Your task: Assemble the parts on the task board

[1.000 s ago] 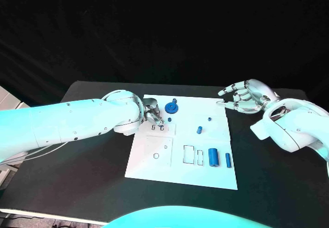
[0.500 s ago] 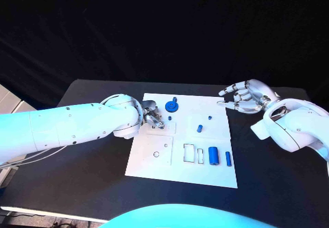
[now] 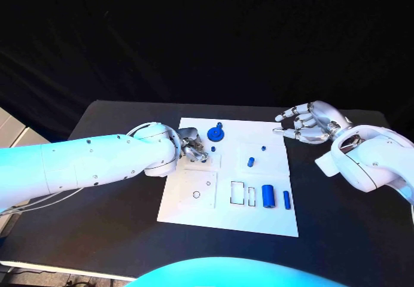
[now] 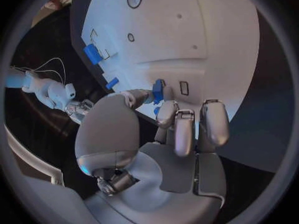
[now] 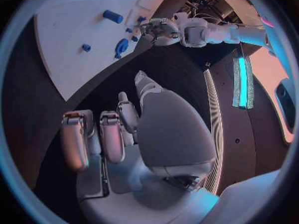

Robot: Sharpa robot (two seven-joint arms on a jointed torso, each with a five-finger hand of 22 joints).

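Left hand [image 3: 193, 147] pinches a small blue part [image 4: 157, 90] over the task board [image 3: 194, 209] at its 10 o'clock, apparently to seat it. Right hand [image 3: 308, 122], fingers apart and empty, waits off the 2 o'clock corner.

One task board [image 3: 259, 222]; at least seven blue parts [image 3: 268, 196]; two hands [image 3: 308, 122].
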